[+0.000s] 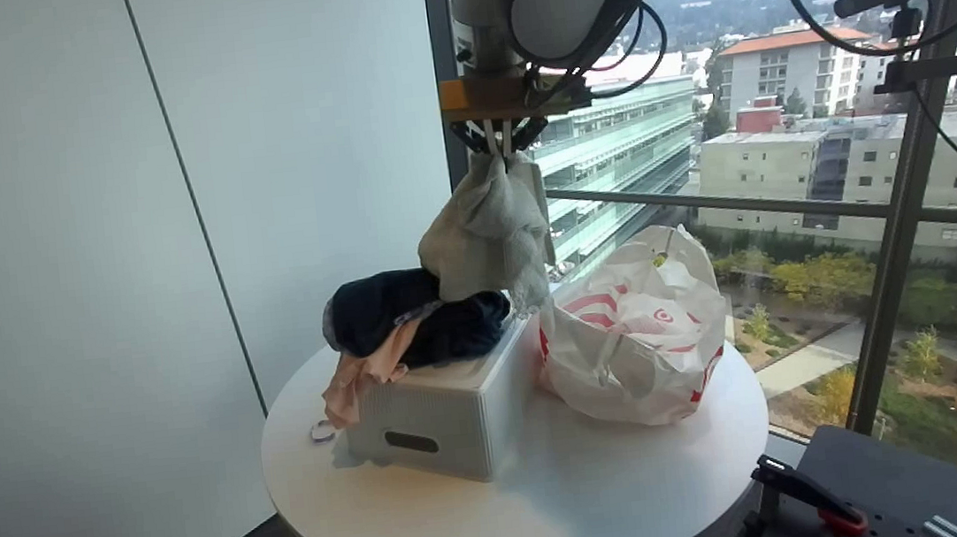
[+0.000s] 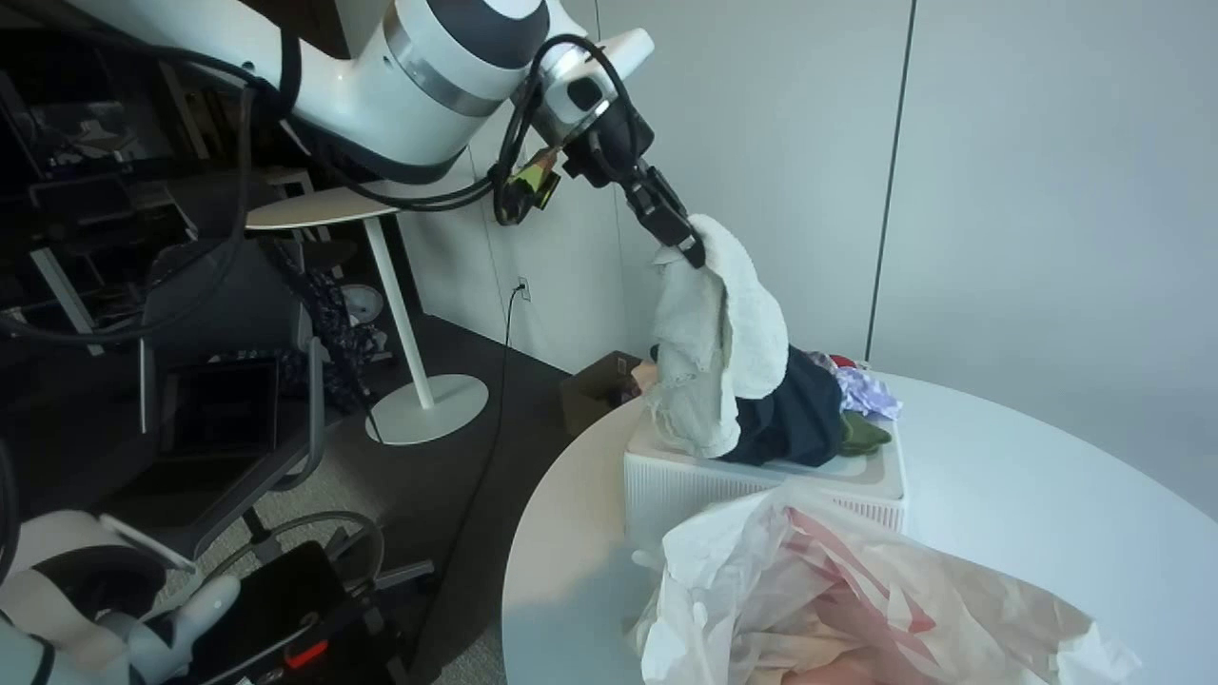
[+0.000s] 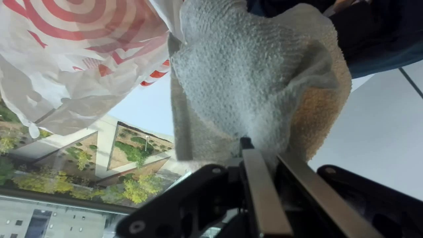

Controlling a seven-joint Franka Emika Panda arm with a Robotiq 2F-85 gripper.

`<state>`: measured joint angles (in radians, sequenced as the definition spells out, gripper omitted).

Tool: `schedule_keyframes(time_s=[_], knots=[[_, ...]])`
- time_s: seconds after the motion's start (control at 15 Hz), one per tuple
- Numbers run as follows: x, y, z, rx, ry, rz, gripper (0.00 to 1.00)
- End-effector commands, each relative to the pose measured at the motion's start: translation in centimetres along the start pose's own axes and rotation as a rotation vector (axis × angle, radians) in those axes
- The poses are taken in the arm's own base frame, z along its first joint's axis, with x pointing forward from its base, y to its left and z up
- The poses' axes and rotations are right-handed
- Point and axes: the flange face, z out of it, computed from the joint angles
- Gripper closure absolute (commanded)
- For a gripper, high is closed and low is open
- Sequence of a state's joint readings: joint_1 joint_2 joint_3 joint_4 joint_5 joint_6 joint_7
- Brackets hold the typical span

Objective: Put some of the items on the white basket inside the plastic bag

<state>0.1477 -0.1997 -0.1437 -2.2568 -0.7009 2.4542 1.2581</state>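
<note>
My gripper (image 1: 503, 150) is shut on a whitish towel (image 1: 484, 232), which hangs over the edge of the white basket (image 1: 459, 417). The gripper (image 2: 693, 249) and towel (image 2: 756, 328) also show in an exterior view, and the towel (image 3: 238, 72) fills the middle of the wrist view. Dark clothes (image 1: 389, 309) and a peach cloth (image 1: 358, 379) lie on top of the basket. A purple cloth (image 2: 866, 392) and a green cloth (image 2: 863, 436) lie there too. The white and red plastic bag (image 1: 629, 350) stands open beside the basket, with peach-coloured contents (image 2: 809, 647) visible inside.
Everything stands on a round white table (image 1: 575, 507). A small ring-shaped object (image 1: 323, 431) lies left of the basket in an exterior view. A large window (image 1: 792, 209) is behind the bag and a pale wall (image 1: 323, 142) behind the basket.
</note>
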Motion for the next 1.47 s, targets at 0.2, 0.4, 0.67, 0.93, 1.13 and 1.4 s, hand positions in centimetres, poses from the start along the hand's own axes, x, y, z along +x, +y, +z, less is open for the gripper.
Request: schedule_keyframes(time_s=[0.2,0.4,0.67,0.93,1.13,1.4], knots=[[-1.9,11.5,-7.1,-0.093,0.12,0.334,0.92],[-1.3,15.9,-9.0,-0.138,0.193,0.464,0.92],[0.8,18.9,-8.0,-0.221,0.327,0.534,0.93],[1.7,19.3,-4.6,-0.3,0.361,0.505,0.93],[1.1,17.2,-1.2,-0.306,0.334,0.438,0.93],[0.9,14.6,2.8,-0.32,0.329,0.325,0.93]])
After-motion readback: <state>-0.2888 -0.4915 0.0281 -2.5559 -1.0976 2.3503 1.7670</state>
